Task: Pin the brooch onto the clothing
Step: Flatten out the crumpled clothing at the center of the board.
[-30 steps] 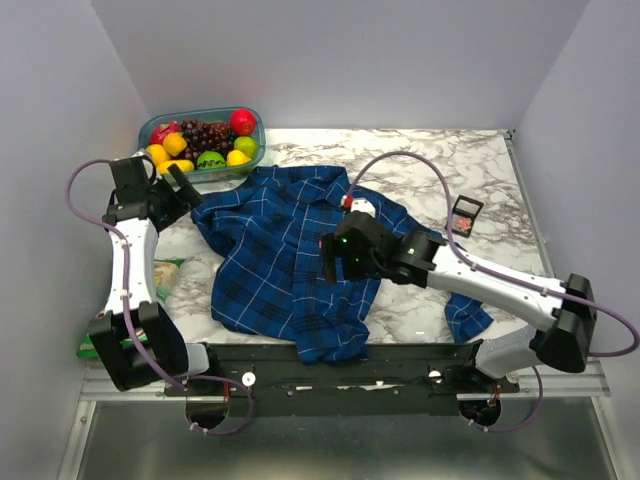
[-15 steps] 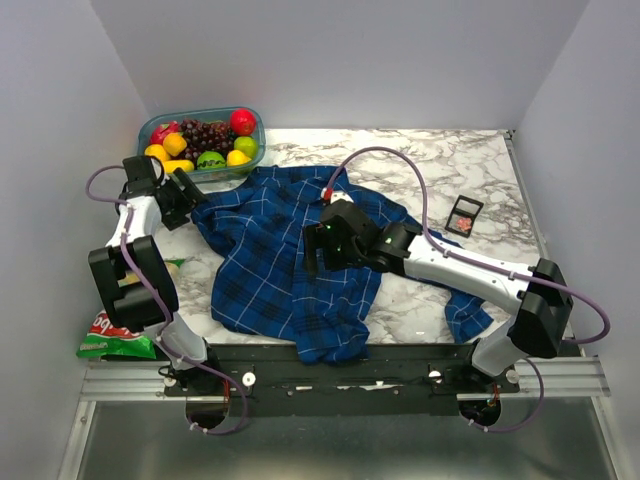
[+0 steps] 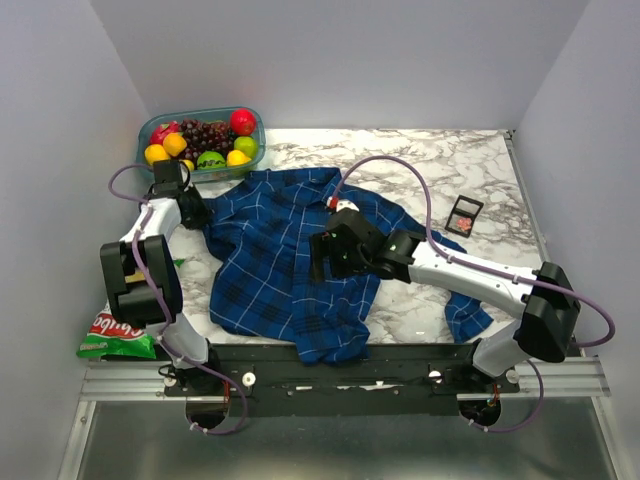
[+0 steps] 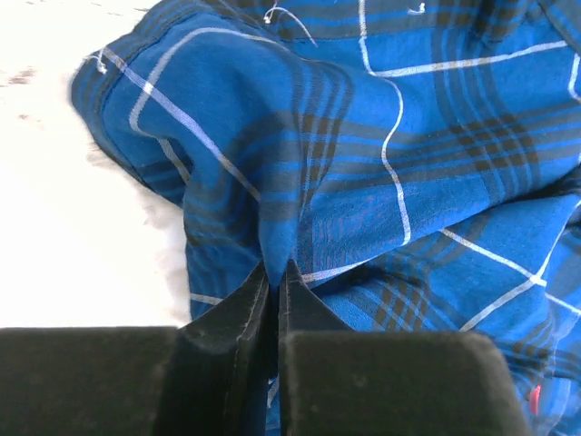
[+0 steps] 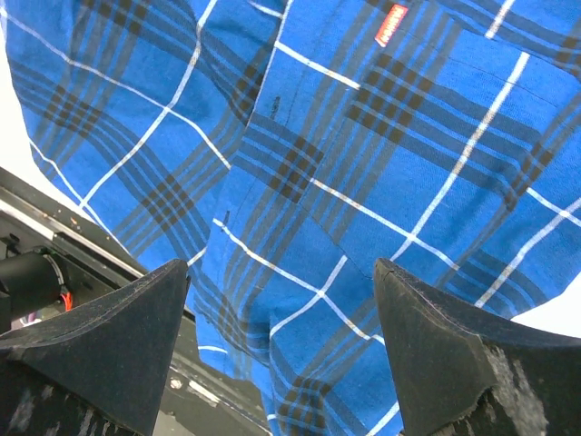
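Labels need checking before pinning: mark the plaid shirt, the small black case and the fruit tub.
plaid shirt (image 3: 270,270), top view, flat front panel.
small black case (image 3: 469,204), top view, its dark far edge.
fruit tub (image 3: 261,135), top view, its right-hand wall.

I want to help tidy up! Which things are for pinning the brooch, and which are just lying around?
For the job: plaid shirt, brooch in the black case.
Just lying about: fruit tub, green snack bag.
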Tool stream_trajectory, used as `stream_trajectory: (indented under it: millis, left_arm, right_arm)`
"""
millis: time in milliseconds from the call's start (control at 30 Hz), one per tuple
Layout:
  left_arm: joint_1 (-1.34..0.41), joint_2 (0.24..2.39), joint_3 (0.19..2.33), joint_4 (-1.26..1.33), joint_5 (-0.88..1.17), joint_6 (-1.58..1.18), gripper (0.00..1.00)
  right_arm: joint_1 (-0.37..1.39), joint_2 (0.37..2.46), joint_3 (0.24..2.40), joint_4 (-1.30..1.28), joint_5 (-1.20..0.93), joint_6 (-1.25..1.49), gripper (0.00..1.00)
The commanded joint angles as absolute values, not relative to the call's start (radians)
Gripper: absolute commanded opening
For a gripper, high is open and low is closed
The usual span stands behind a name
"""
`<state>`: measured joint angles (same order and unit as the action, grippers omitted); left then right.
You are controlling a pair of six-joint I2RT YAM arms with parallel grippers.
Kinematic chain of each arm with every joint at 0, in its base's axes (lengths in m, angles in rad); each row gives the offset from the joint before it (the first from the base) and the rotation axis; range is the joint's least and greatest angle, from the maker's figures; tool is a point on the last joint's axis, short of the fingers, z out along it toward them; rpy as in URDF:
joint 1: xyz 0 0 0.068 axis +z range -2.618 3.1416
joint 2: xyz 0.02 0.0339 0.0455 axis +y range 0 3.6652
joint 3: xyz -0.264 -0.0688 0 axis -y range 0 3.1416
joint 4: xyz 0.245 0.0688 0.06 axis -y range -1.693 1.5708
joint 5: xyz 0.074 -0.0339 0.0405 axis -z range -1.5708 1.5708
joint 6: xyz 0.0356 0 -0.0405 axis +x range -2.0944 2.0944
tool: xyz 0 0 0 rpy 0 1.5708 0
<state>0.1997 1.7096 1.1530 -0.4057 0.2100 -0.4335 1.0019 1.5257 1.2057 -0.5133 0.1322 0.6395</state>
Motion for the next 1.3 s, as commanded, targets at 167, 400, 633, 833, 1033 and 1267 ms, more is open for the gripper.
stream_trajectory:
  millis: [167,400,633,833,1033,1267]
  left_arm:
    - [-0.093,1.404,1.21,-0.501,-0.352,-0.259,0.11]
    - [-0.408,1.495,1.342,-0.696,-0.662,-0.164,0.13]
    - [-0.716,1.601,1.313,-0.735,-0.542,-0.308,0.17]
    - [-0.775,1.569,1.309,-0.658,-0.316,-0.406,0.46]
    - [-0.764,1.401,1.316,-0.666,-0.281,-0.371,0.88]
    - [-0.396,1.227,1.197,-0.603,-0.063,-0.362,0.97]
  right_arm:
    - [0.973,1.508,1.148,-0.494,0.158,0.673,0.9]
    - [0.853,1.533,1.095,-0.474,0.153,0.672,0.9]
    - [0.782,1.43,1.014,-0.457,0.167,0.706,0.9]
    - [0.765,1.324,0.907,-0.474,0.196,0.738,0.91]
    - [0.764,1.236,0.838,-0.492,0.206,0.769,0.9]
    - [0.765,1.195,0.821,-0.502,0.192,0.778,0.9]
